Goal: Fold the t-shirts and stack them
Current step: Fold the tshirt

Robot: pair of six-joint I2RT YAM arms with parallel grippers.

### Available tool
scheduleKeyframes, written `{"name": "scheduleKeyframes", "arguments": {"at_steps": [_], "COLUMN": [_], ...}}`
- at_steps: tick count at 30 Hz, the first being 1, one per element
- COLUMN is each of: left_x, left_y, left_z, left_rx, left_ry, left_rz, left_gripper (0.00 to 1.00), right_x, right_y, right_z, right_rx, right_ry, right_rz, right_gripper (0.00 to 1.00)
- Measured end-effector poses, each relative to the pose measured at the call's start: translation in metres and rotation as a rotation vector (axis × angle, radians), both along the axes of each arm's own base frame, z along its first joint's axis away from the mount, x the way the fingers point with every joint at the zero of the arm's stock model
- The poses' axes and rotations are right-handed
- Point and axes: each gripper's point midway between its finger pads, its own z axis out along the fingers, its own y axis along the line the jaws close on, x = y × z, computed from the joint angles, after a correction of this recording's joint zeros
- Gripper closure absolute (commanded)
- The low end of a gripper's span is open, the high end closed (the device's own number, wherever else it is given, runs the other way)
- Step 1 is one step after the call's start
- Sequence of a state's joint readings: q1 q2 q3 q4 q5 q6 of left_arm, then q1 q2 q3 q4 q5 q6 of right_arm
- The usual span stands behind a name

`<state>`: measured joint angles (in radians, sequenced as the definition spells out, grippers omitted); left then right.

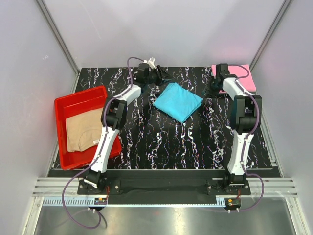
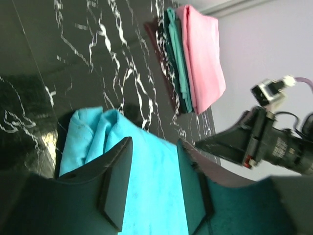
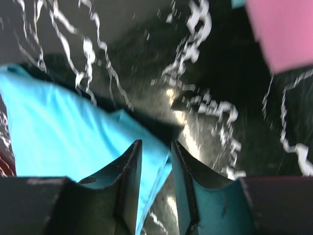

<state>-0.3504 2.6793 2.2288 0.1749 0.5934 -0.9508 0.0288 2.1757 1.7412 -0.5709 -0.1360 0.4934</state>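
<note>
Only overhead do I see the tan t-shirt (image 1: 83, 129) in the red tray (image 1: 66, 105) left of the folded turquoise t-shirt (image 1: 177, 101); wrist views show my left claw (image 2: 154, 142) parted wide, right claw (image 3: 155, 143) narrowly, both over its edges, gripping nothing.

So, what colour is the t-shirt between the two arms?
The t-shirt is plain turquoise-blue; best seen in the top view.

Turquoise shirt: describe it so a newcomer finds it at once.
Start at the black marbled table. Toward its far middle lies a folded turquoise shirt, turned like a diamond. The tan shirt is in the red tray at left, the pink shirt in the far right corner.
</note>
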Motion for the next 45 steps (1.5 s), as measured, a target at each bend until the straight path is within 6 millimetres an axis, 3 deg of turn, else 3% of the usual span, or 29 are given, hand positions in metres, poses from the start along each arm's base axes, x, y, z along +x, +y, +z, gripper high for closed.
{"name": "scheduleKeyframes", "arguments": {"at_steps": [2,7,8,10,14,18,21,25,28,31,38,42,45], "left_x": [0.005,0.002,-0.005,-0.018,-0.048,-0.083,-0.109,-0.141,-0.166,-0.178,-0.174,-0.182,-0.189], "left_y": [0.003,0.020,0.025,0.033,0.048,0.049,0.037,0.010,-0.008,-0.014,0.006,0.014,0.013], "left_z": [0.003,0.002,0.000,-0.004,0.001,0.011,0.011,-0.005,-0.019,-0.028,-0.050,-0.066,-0.064], "left_rx": [0.001,0.036,0.055,0.092,0.168,0.215,0.245,0.292,0.326,0.353,0.424,0.431,0.419], "left_ry": [-0.025,-0.036,-0.025,-0.001,0.016,0.004,-0.007,-0.004,0.018,0.039,0.104,0.163,0.178], "left_rz": [0.014,0.028,0.026,0.019,-0.007,-0.050,-0.099,-0.179,-0.235,-0.256,-0.194,-0.170,-0.159], "left_gripper": [0.52,0.52,0.53,0.53,0.54,0.55,0.56,0.57,0.57,0.57,0.58,0.60,0.58], "right_x": [0.008,0.004,-0.001,-0.015,-0.032,-0.038,-0.039,-0.036,-0.046,-0.047,-0.042,-0.043,-0.044], "right_y": [-0.005,-0.003,-0.002,0.003,0.013,0.019,0.025,0.029,0.027,0.025,0.013,0.012,0.008], "right_z": [-0.004,0.002,0.003,0.005,0.010,0.004,-0.001,-0.016,-0.035,-0.041,-0.041,-0.041,-0.038], "right_rx": [0.008,0.052,0.058,0.079,0.123,0.167,0.204,0.234,0.237,0.263,0.223,0.214,0.193], "right_ry": [-0.005,-0.019,-0.016,0.001,0.006,0.007,0.008,-0.012,0.012,0.001,-0.007,-0.007,-0.011], "right_rz": [-0.008,0.008,0.012,0.021,0.039,0.033,0.035,0.034,0.021,0.014,-0.010,-0.005,0.001], "right_gripper": [0.56,0.46,0.37,0.32,0.31,0.32,0.38,0.72,0.81,0.97,1.00,0.81,0.61]}}
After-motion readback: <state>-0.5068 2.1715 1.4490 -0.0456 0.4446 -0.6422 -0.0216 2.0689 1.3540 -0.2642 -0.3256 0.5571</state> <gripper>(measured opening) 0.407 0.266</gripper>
